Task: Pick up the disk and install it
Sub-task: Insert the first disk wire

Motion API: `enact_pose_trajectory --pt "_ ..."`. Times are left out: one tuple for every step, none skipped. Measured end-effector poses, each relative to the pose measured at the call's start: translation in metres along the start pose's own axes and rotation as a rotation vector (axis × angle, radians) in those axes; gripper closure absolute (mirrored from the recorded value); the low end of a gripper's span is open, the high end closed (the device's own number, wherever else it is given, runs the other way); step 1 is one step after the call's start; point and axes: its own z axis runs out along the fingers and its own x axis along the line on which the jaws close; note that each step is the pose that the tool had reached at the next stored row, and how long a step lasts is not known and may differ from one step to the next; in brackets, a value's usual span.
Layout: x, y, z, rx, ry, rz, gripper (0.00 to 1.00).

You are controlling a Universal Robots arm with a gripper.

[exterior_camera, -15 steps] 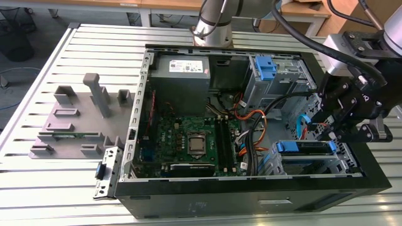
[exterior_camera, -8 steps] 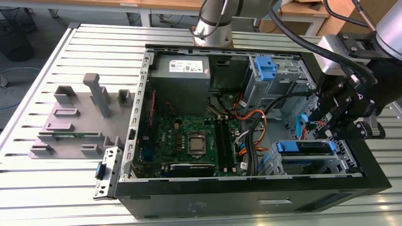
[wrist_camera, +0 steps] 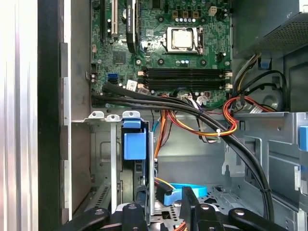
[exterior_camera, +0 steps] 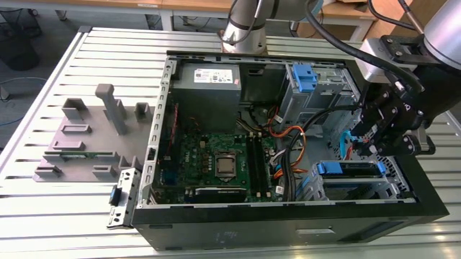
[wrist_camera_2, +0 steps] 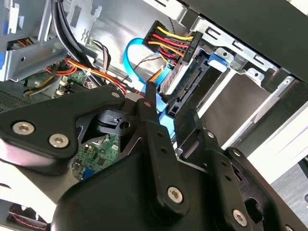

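End effector hangs inside the computer case, fingers parted and empty, above the disk seated in its bay.

Open PC case lying on the slatted surface, motherboard facing up. The pincer hangs over the drive cage at the exterior view's right, right above the blue-framed disk. Grey fixture beside the case.

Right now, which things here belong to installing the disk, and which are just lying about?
For the job: the disk at the drive cage; the gripper close by it.

Lying about: grey fixture on the table; power supply; motherboard; blue bracket.
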Motion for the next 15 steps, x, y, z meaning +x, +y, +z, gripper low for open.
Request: enact_pose_trajectory --pt "0.0 0.0 0.0001 0.0001 0.0028 0.0 0.58" --pt "0.0001 0.0 0.0002 0.0002 0.0049 0.0 0.58" --pt "0.0005 0.0 0.0002 0.0003 0.0068 0.0 0.58" --pt "0.0012 0.0 0.0002 0.0003 0.0083 0.0 0.58" --pt "0.0024 -0.0001 0.0002 0.0003 0.0091 0.0 0.58" --pt "0.0038 -0.0001 0.0002 0.0004 0.0097 0.0 0.58" --pt "0.0051 -0.0001 0.0002 0.0004 0.0104 0.0 0.58" --pt "0.0061 -0.0002 0.0004 0.0004 0.0109 0.0 0.58" --pt "0.0067 -0.0002 0.0006 0.0004 0.0117 0.0 0.58" --pt "0.0072 -0.0003 0.001 0.0004 0.0124 0.0 0.58" --pt "0.0076 -0.0003 0.0014 0.0005 0.0134 0.0 0.58" --pt "0.0079 -0.0003 0.002 0.0005 0.0143 0.0 0.58" --pt "0.0081 -0.0003 0.0027 0.0005 0.0154 0.0 0.58" --pt "0.0082 -0.0003 0.0038 0.0005 0.016 0.0 0.58" --pt "0.0083 -0.0003 0.0052 0.0006 0.0164 0.0 0.58"
